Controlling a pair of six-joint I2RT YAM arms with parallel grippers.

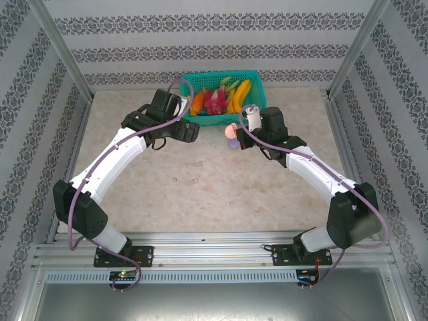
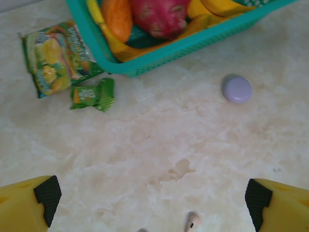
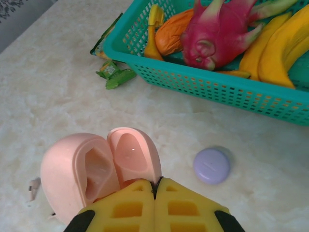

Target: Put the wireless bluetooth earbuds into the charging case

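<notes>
The pink round charging case (image 3: 91,166) stands open, its two hollow halves facing the right wrist camera. My right gripper (image 3: 157,183) is shut on the hinge edge of the case's lid and holds it well above the table. From the top camera the pink case (image 1: 230,130) sits at my right gripper (image 1: 235,132), with the closed lilac case (image 1: 233,143) just below it. The lilac case (image 3: 212,166) lies on the table to the right. My left gripper (image 2: 152,198) hangs open over bare table, and a pale pink earbud (image 2: 192,221) lies at the frame's bottom edge between the fingers (image 2: 47,193).
A teal basket (image 1: 257,79) of bananas, dragon fruit and a mango stands at the back centre. Two green snack packets (image 2: 58,58) lie left of the basket (image 2: 145,65). Metal posts and patterned walls close in the table.
</notes>
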